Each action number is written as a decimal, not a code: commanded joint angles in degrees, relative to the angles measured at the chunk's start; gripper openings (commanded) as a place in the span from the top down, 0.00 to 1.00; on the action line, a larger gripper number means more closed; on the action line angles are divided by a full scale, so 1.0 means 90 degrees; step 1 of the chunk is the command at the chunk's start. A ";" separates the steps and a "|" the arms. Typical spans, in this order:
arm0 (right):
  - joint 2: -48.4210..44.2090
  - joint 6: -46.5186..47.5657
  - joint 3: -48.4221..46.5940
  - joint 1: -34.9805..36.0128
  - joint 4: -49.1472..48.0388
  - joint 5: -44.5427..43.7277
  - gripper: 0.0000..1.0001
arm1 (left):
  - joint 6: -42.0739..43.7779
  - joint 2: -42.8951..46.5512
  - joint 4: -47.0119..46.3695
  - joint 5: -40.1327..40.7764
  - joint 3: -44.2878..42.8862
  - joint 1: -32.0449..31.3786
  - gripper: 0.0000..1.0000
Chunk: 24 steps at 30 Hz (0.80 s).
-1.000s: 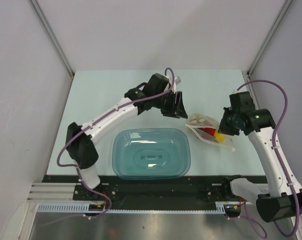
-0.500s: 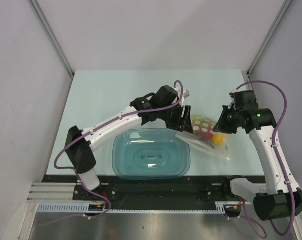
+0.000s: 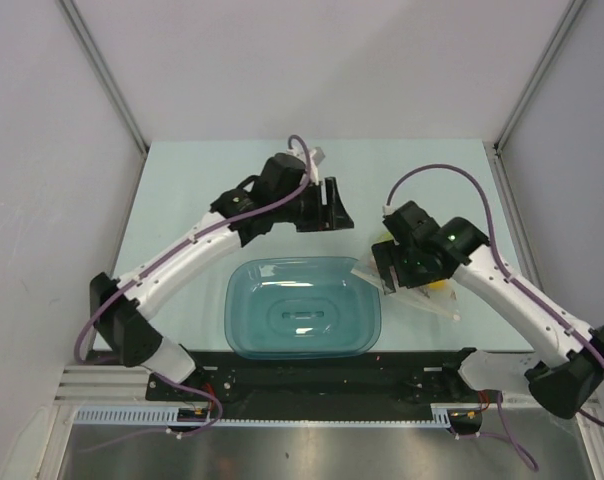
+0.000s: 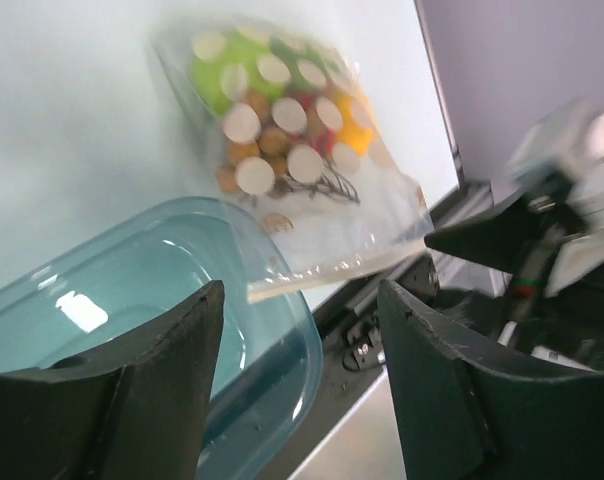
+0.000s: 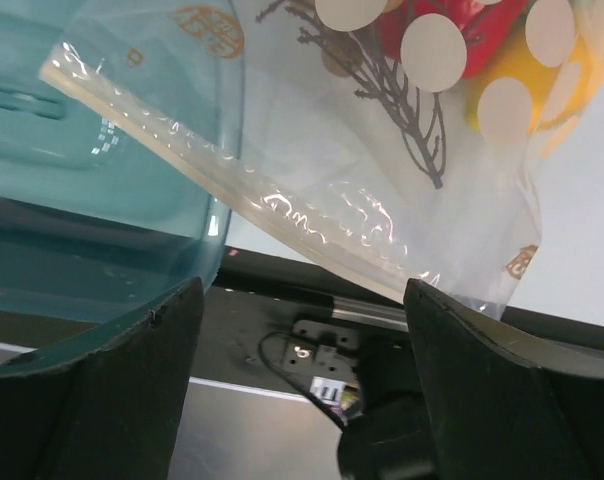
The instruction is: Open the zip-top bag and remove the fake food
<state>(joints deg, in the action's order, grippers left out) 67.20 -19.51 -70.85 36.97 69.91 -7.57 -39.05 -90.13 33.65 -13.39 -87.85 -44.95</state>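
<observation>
One small clear zip-top bag (image 3: pixel 437 302), printed with white dots, lies flat on the pale surface (image 3: pixel 202 180), just right of the teal tub (image 3: pixel 282 290). All the fake food (image 4: pixel 272 110) I can see sits inside the bag, bunched at the end farthest from the zip strip. There is a green rounded fruit, a red piece, and a yellow-orange piece; the brown dots and dark twigs are printed on the bag. The zip strip runs as a flat pale band along the bag's near edge, and I cannot tell whether it is sealed. One end of that strip lies over the right rim of the tub.

My right hand (image 3: pixel 387 270) is high over the bag, covering part of it from above. In its wrist view, the right hand (image 5: pixel 302 290) has its fingers spread wide, with the zip strip crossing the gap between them. Neither finger is pressing the plastic, so nothing is gripped.

My left hand (image 3: pixel 332 205) hangs over the surface behind the tub's far right corner, apart from the bag. In its wrist view, the left hand (image 4: pixel 297 300) also has its fingers parted and carries nothing. That camera looks past them onto the bag and a corner of the tub.
</observation>
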 commanded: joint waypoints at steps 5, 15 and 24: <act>0.1136 -0.0264 -0.0721 0.1086 0.0679 -0.1462 0.11 | -0.0339 0.1351 -0.0770 0.0413 0.0943 0.0609 0.30; 0.2192 -0.0957 -0.0926 0.1273 0.1109 -0.2605 0.12 | -0.0349 0.1801 -0.0868 0.0316 0.1451 0.0893 0.29; 0.1987 -0.0811 -0.1015 0.0990 0.1109 -0.2450 0.17 | -0.0485 0.1791 -0.1043 0.0150 0.1539 0.0932 0.30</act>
<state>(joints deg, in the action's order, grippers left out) 87.39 -25.91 -78.04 47.24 76.49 -28.05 -42.04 -75.70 27.42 -10.85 -74.13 -37.06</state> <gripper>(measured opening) 0.845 0.703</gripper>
